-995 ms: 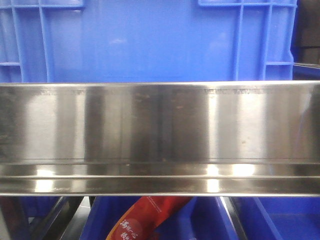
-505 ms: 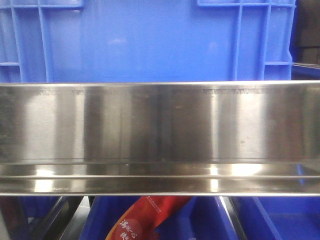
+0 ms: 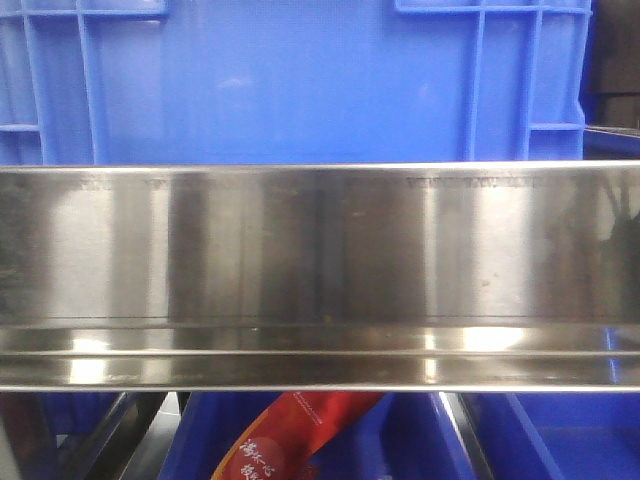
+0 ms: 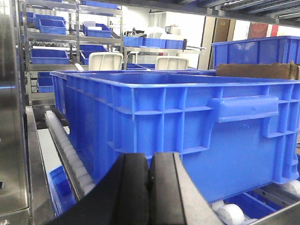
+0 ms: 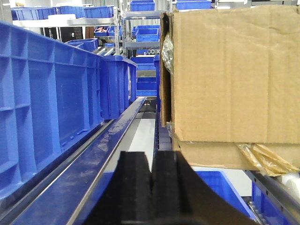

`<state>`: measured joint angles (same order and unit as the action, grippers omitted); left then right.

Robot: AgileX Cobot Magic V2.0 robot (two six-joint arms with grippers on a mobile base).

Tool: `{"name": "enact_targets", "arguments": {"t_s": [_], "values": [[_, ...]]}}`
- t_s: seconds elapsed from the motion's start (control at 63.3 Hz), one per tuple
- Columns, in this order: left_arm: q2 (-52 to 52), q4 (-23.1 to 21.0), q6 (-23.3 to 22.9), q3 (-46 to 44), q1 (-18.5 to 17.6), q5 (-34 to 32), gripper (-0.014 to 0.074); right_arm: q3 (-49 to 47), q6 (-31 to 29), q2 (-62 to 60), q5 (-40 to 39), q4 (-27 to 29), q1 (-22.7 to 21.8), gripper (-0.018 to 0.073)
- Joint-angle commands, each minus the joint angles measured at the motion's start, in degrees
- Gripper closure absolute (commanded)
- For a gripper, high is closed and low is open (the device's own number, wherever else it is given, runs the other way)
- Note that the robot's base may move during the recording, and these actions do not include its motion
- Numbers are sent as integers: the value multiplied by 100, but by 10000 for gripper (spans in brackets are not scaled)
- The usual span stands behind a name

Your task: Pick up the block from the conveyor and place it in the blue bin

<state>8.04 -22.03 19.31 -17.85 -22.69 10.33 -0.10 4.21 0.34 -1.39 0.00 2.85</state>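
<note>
Black pads pressed flat together are the first thing I see from my left wrist: my left gripper [image 4: 149,187] is closed with nothing in it. My right gripper [image 5: 152,187] looks the same from its own wrist, pads touching, nothing held.

Just past the left gripper stands the big blue bin [image 4: 187,122], and I use it as my landmark. It sits on white rollers [image 4: 229,213], its open top faces up, and its walls have stiff ribs. I think it is hard plastic and will not bend when something drops in.

From the front camera, a shiny steel rail [image 3: 320,270] runs across just in front of the bin. Below the rail and below the bin lies a red packet [image 3: 285,440] in another blue tray.

From the right wrist, a brown cardboard box [image 5: 229,75] stands beside a row of blue bins, with a long rail running away between them. Behind the bin, far back, are shelves [image 4: 70,42] with small blue trays.

I cannot see the block in any view, and I cannot see the grey belt of the conveyor either.

My guess is that a block is small, hard and light. I would open the pads wide and pinch it on two flat sides, near its middle.
</note>
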Motion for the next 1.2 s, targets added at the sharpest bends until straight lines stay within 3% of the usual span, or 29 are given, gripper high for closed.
{"name": "enact_targets", "arguments": {"t_s": [0.0,0.332,1.043,1.185], "values": [[-30,-58,-42,4,16,-100,708,10,19,-34,-57,-35,-32,721],[-30,-58,-42,4,16,-100,708,10,19,-34,449,-35,-32,721],[-39,-58,-42,4,30,-113,708,10,19,-34,421,-35,-32,721],[-39,866,-42,312,335,-469,708,10,19,-34,412,-35,-32,721]]}}
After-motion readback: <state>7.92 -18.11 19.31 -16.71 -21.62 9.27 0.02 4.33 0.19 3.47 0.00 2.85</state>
